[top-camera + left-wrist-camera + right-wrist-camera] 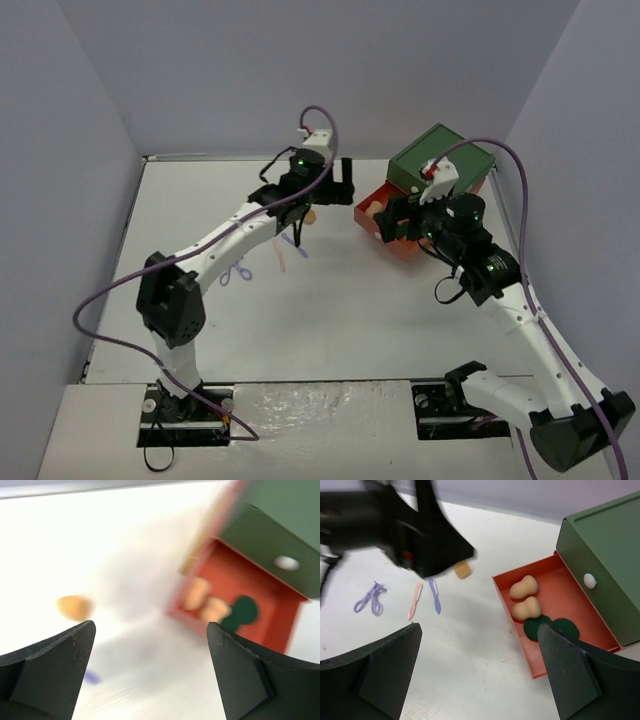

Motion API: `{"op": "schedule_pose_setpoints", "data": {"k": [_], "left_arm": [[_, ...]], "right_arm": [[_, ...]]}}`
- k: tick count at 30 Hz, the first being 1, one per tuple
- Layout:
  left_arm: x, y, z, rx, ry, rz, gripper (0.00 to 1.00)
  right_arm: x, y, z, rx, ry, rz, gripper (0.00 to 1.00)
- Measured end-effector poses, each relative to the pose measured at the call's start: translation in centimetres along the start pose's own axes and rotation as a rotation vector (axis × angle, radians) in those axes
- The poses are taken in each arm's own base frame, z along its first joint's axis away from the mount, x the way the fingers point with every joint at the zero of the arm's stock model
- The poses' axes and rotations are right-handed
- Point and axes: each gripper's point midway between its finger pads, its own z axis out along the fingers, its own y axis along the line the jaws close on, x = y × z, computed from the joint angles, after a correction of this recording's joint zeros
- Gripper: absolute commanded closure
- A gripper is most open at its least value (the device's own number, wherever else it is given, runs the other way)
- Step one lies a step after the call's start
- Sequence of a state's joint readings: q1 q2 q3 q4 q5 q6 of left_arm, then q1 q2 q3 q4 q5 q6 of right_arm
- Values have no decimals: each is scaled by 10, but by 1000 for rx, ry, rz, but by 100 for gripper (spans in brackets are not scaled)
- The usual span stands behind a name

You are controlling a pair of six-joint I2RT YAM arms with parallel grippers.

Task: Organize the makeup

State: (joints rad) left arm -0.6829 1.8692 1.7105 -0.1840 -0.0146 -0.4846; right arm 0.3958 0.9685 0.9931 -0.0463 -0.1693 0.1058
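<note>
Pale lilac walls (pixel 300 70) box in a white tabletop (pixel 340 330). Seen from above, the left arm (pixel 230 235) reaches toward 1 o'clock and the right arm (pixel 520 310) toward 11 o'clock. There the green drawer chest (pixel 440 165) sits near the far right corner. Its red drawer (pixel 570 597) is pulled out toward 8 o'clock.

The left jaws stand wide apart with nothing between them, above the tabletop at 9 o'clock of the drawer. The right jaws are spread just as wide and empty, over the drawer's open end.

Two tan sponges (pixel 524 587) (pixel 527 608) lie just beside each other in the drawer. Two dark green discs (pixel 540 627) (pixel 565 627) overlap at their 5 o'clock, against the nearer sponge.

A third sponge (pixel 462 569) lies on the tabletop at 9 o'clock of the drawer, close under the left jaws. The left wrist view is smeared, and the orange blob at its 9 o'clock is probably this sponge.

Further toward 9 o'clock lies a lilac scissor-like tool (pixel 370 599). A pink stick (pixel 415 601) and a lilac stick (pixel 435 595) lie side by side between the tool and the loose sponge.
</note>
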Motion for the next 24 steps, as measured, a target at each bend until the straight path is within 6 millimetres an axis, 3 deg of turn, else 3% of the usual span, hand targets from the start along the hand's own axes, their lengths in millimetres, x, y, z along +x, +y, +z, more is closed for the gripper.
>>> {"op": "schedule_pose_setpoints", "data": {"k": [5, 9, 12, 16, 20, 24], "left_arm": [[-47, 103, -82, -242, -103, -16, 4], [-51, 166, -157, -422, -145, -21, 3], [-40, 186, -202, -499, -144, 0, 3], [-20, 202, -242, -565, -140, 41, 3], [11, 223, -262, -633, -103, 53, 3], [36, 238, -264, -671, -53, 59, 3]], "right_arm": [[0, 14, 55, -34, 85, -52, 3], [15, 40, 123, -95, 175, -129, 4], [48, 57, 175, -139, 258, -172, 6], [103, 67, 226, -169, 382, -203, 8], [132, 69, 266, -174, 423, -210, 12], [159, 67, 296, -167, 449, -212, 17]]}}
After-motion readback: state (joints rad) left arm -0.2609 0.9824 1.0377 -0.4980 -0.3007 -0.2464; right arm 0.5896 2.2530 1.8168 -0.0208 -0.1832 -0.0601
